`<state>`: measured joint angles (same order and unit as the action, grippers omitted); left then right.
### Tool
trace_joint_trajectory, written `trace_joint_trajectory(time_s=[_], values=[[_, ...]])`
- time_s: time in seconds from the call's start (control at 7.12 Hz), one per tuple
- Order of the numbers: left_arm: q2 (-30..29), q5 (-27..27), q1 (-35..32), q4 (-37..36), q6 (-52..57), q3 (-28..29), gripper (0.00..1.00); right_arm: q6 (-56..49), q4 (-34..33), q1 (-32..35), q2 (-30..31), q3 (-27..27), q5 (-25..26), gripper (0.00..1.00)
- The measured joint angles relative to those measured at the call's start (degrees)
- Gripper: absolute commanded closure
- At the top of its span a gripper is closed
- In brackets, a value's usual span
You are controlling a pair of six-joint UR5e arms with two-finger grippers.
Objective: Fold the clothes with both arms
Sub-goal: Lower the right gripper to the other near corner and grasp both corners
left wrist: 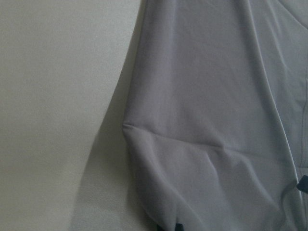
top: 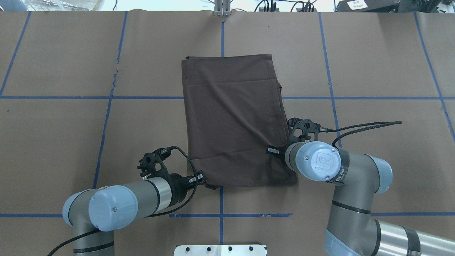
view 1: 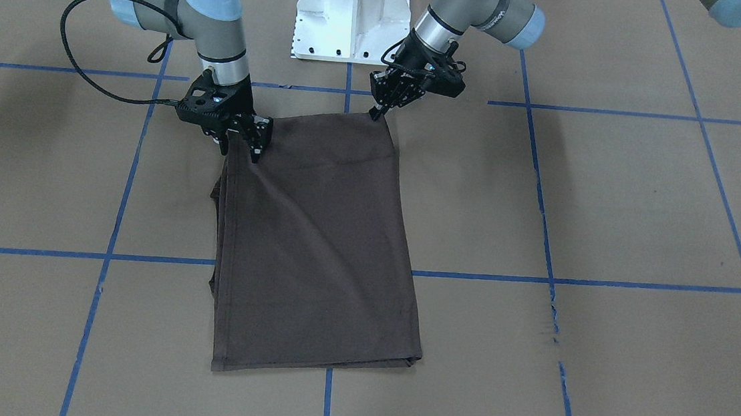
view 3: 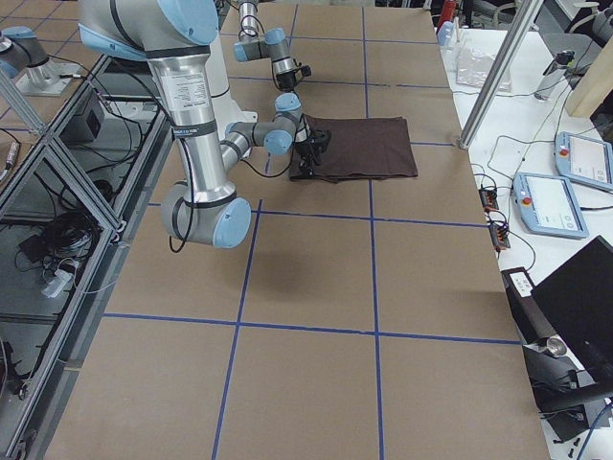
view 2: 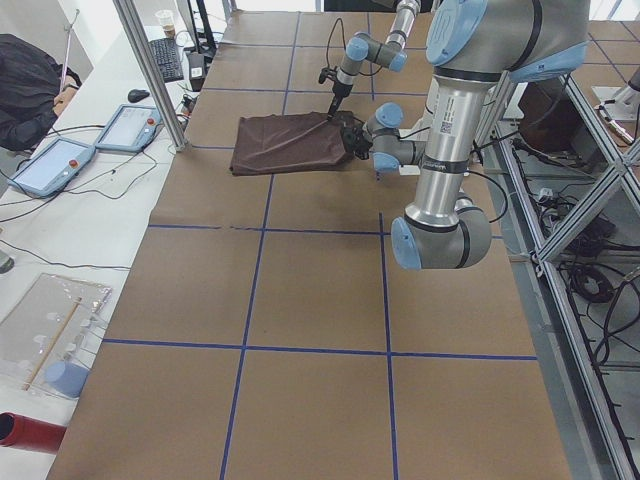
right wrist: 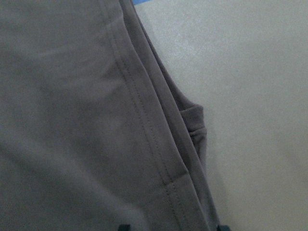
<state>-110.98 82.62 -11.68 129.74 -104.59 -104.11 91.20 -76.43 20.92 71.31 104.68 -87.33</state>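
T-shirt (view 1: 321,230): folded into rectangle, flat at middle of surface (view 1: 612,209).
Left end effector (view 1: 377,113): at one robot-side T-shirt corner; fingers together, pinching it.
Right end effector (view 1: 242,146): fingers apart, astride other robot-side corner.

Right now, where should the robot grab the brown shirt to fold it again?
The two corners of the T-shirt on its short edge nearest the robot, one arm per corner, coming from the robot's side. It lies flat as a long rectangle, so that edge could probably be carried over to the far one.
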Motion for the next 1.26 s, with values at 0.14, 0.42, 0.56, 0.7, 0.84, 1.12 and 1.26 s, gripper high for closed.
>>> trace_joint_trajectory(time_s=[0.14, 0.42, 0.56, 0.7, 0.84, 1.12, 1.26], values=[[0.0, 0.0, 0.0, 0.0, 0.0, 0.0, 1.0, 0.0, 0.0, -0.1, -0.3, -0.5, 0.1, 0.37], [0.1, 0.0, 0.0, 0.0, 0.0, 0.0, 1.0, -0.1, 0.0, -0.8, -0.4, -0.7, 1.1, 0.37], [0.1, 0.0, 0.0, 0.0, 0.0, 0.0, 1.0, -0.1, 0.0, -1.0, -0.4, -0.7, 1.4, 0.37], [0.1, 0.0, -0.1, 0.0, 0.0, 0.0, 1.0, -0.1, 0.0, -1.1, -0.2, -0.6, 1.6, 0.37], [0.1, 0.0, -0.1, 0.0, 0.0, 0.0, 1.0, -0.1, 0.0, -1.1, -0.1, -0.4, 1.7, 0.36], [0.1, 0.0, 0.0, 0.0, 0.0, 0.1, 1.0, -0.1, 0.0, -1.0, 0.3, -0.1, 2.0, 0.37], [0.1, 0.0, 0.0, 0.0, 0.0, 0.1, 1.0, -0.1, 0.0, -1.0, 0.3, 0.0, 2.2, 0.37]])
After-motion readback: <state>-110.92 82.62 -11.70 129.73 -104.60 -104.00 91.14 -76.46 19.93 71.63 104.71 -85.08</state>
